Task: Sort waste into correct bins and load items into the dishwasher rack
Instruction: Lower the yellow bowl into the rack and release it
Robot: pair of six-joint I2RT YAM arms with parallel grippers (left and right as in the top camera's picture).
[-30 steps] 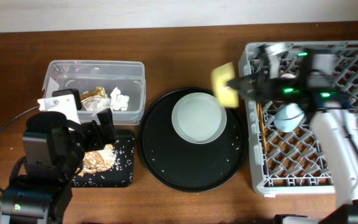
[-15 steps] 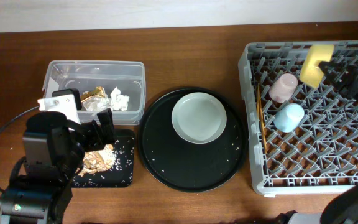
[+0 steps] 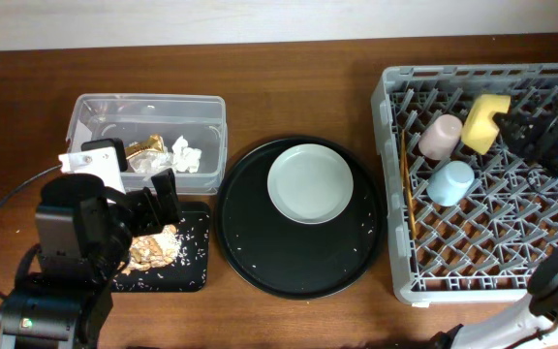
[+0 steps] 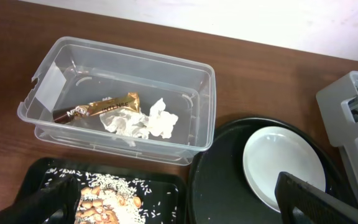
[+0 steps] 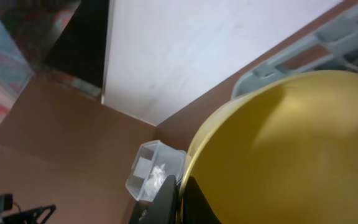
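My right gripper (image 3: 508, 124) is shut on the rim of the yellow bowl (image 3: 484, 122) and holds it on edge over the back of the grey dishwasher rack (image 3: 395, 242). The bowl fills the right wrist view (image 5: 291, 149), with my fingers (image 5: 182, 199) pinching its rim. The pink cup (image 3: 440, 136), the blue cup (image 3: 450, 182) and the chopsticks (image 3: 406, 199) lie in the rack. The pale plate (image 3: 310, 182) sits on the round black tray (image 3: 260, 262). My left gripper (image 4: 179, 208) is open over the shallow black tray (image 4: 160, 186) that holds food scraps (image 4: 107, 202). The clear tub (image 4: 185, 74) holds the wrapper (image 4: 98, 107) and tissue (image 4: 142, 122).
The round black tray lies between the black tray and the rack, with rice grains scattered on it. A pale wall (image 3: 260, 19) runs along the table's back edge. The left arm's base (image 3: 61, 271) stands at the front left.
My right gripper carried the yellow bowl from above the round tray's right edge to over the rack's back, then a little lower and left beside the pink cup. The left arm has not moved.
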